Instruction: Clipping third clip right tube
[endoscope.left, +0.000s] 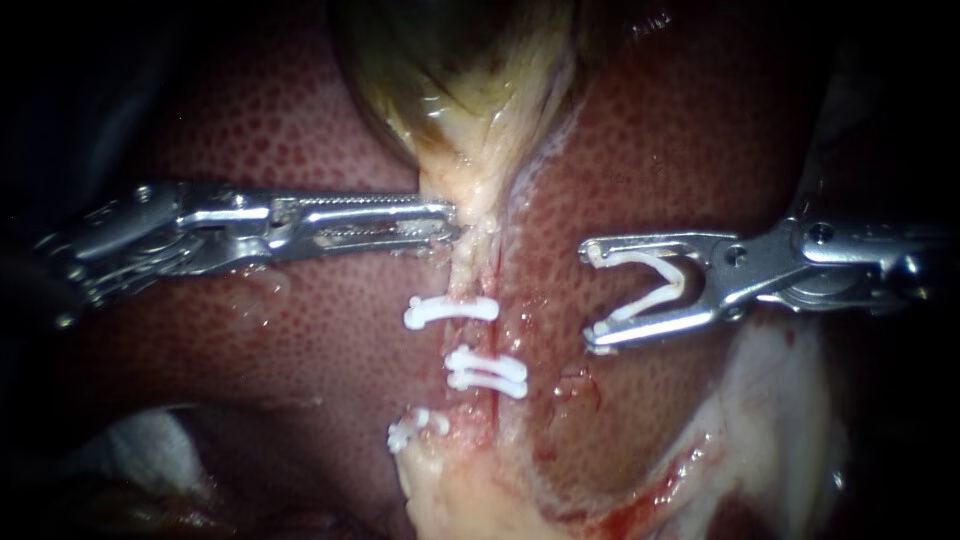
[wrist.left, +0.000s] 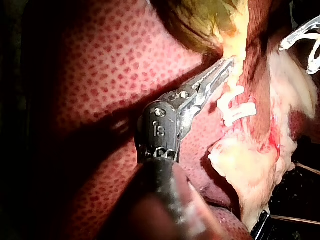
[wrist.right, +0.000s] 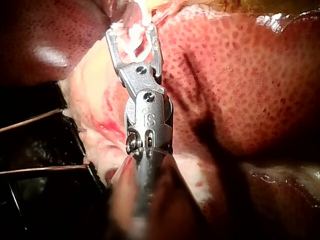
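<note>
Right instrument (endoscope.left: 592, 295) holds an open clip (endoscope.left: 650, 303) in wide jaws; left instrument (endoscope.left: 452, 216) grips tube (endoscope.left: 470, 270)

White open clip (endoscope.left: 650, 290): V-shaped, mouth facing left, right-centre of frame, apart from tube (endoscope.left: 470, 270). Tube pale, vertical, mid-frame; closed clips (endoscope.left: 487, 372) cross its lower part.
</note>
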